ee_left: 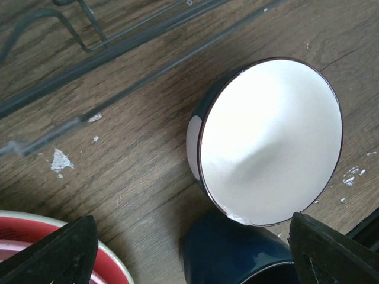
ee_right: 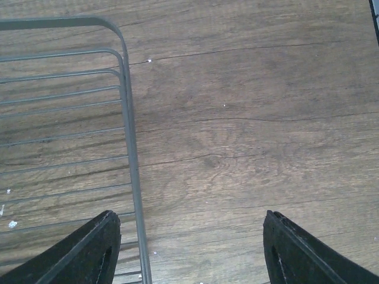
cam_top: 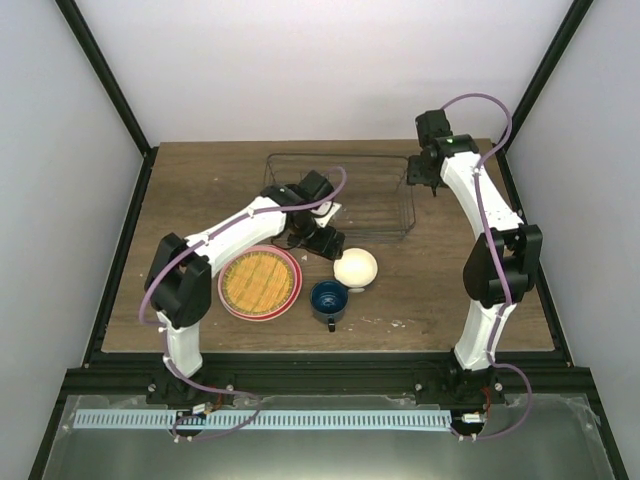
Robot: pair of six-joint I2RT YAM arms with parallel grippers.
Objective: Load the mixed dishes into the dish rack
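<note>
A plate with an orange-yellow woven face (cam_top: 261, 279) lies on top of the pink plate (cam_top: 240, 315) at the front left. To their right, the dark blue mug (cam_top: 329, 298) stands upright beside the cream bowl (cam_top: 355, 267). The dish rack (cam_top: 411, 205) sits at the back with no dishes in it. My left gripper (cam_top: 318, 238) hovers open just behind the bowl. In its wrist view the bowl (ee_left: 269, 142) tips toward the camera, its rim over the mug (ee_left: 237, 248), with nothing between the fingers (ee_left: 56, 254). My right gripper (cam_top: 425, 172) hangs open over the rack's right edge (ee_right: 127, 118).
The pink plate's rim (ee_left: 109, 265) shows at the lower left of the left wrist view, and the rack's wires (ee_left: 89, 47) run across its top. Bare wooden tabletop (ee_right: 249, 136) lies right of the rack. Dark frame posts and white walls enclose the table.
</note>
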